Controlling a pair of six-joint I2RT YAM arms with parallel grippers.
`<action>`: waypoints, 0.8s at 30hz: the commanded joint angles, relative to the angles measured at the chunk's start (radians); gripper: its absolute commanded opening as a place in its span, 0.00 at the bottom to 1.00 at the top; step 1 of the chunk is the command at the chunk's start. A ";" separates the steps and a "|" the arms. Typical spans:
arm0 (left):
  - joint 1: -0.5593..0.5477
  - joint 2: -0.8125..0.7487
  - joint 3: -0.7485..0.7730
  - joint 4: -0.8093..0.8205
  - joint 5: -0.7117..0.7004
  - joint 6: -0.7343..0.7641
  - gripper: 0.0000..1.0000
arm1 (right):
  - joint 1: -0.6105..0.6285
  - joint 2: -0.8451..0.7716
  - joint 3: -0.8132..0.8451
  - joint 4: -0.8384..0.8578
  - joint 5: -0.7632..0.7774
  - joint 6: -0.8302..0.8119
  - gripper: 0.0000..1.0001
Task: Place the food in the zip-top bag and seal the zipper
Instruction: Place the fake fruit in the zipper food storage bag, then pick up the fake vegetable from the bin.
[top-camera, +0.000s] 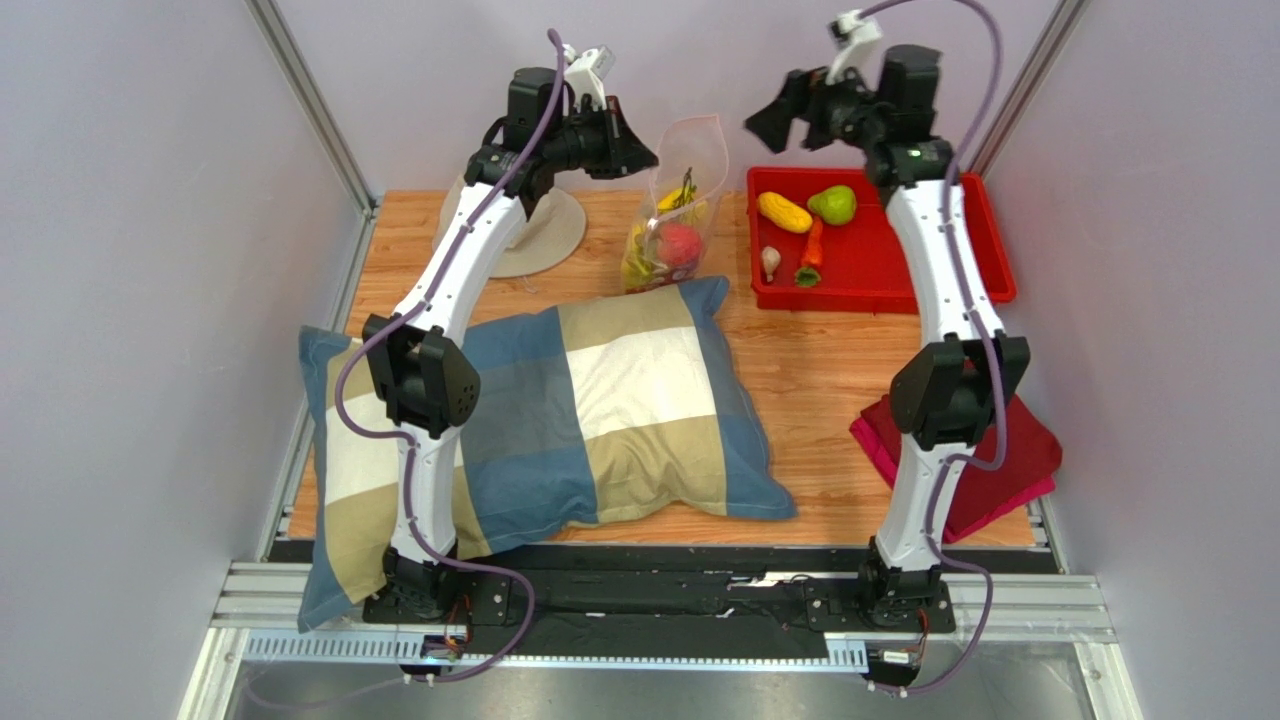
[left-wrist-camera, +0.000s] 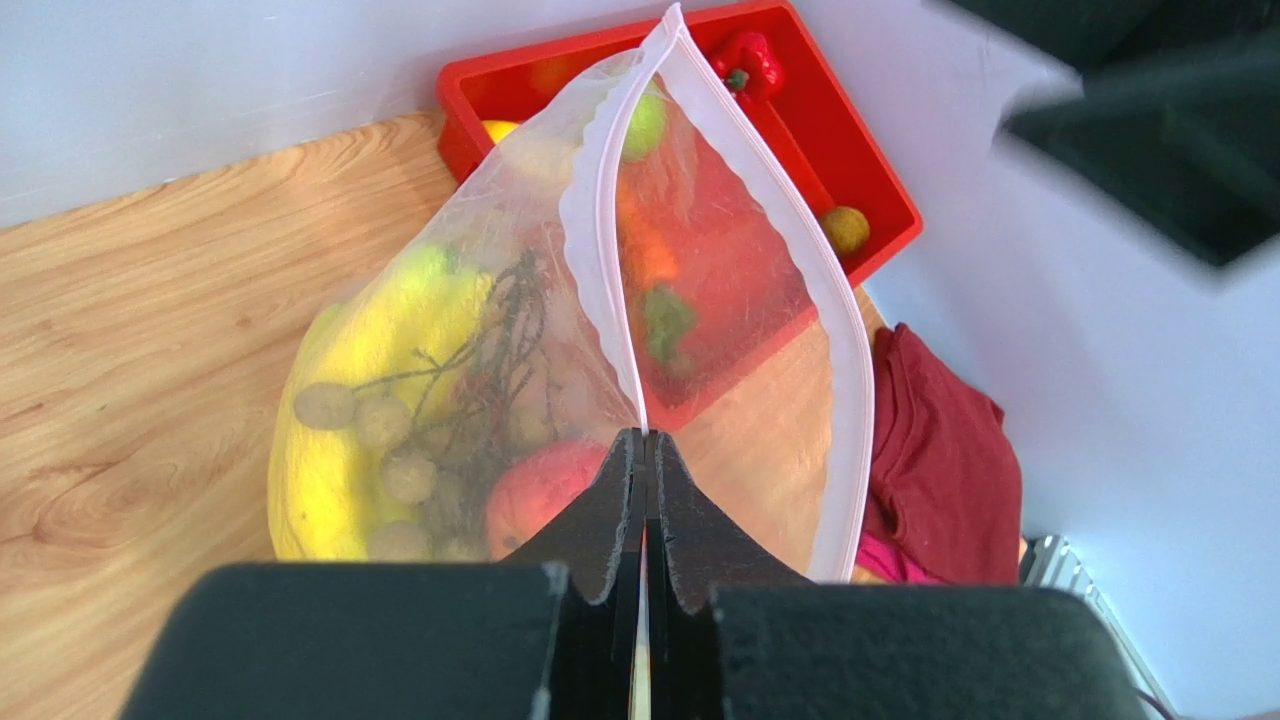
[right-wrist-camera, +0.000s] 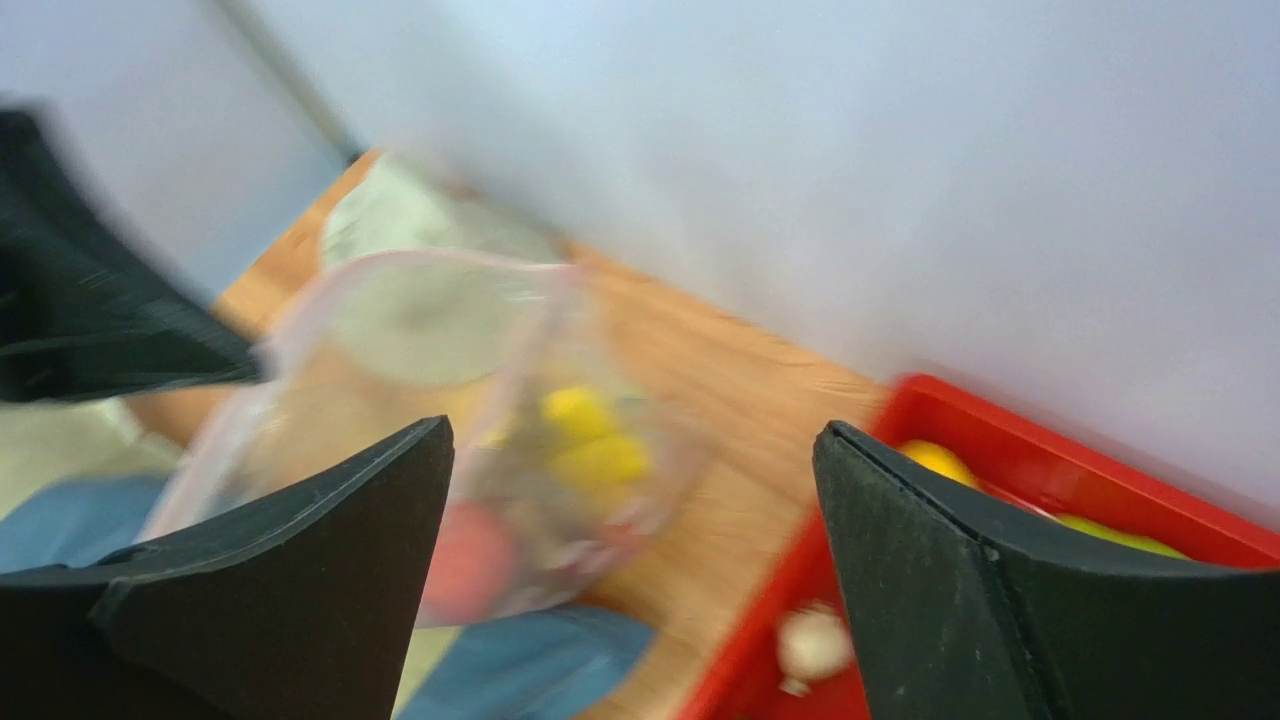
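The clear zip-top bag hangs upright at the back of the table, mouth open. My left gripper is shut on the zipper, pinching the near strip at my fingertips. Through the bag I see yellow bananas, a tan bunch and a red apple. My right gripper is open and empty, raised between the bag and the red tray. The right wrist view is blurred, with the bag below my open gripper. In the tray lie a yellow corn cob, a green piece and an orange carrot.
A small white piece also lies in the tray. A checked pillow covers the near left of the table. A beige hat sits behind the left arm. A red cloth lies by the right arm. Walls close in on three sides.
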 joint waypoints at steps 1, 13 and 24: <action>-0.005 -0.029 0.034 0.039 0.014 0.017 0.00 | -0.198 0.041 0.053 0.067 0.081 0.144 0.94; 0.001 -0.033 -0.006 0.068 0.013 0.006 0.00 | -0.433 0.305 0.057 0.106 0.405 0.028 0.90; 0.008 -0.030 -0.026 0.085 0.013 -0.011 0.00 | -0.432 0.459 0.040 0.228 0.649 -0.035 0.93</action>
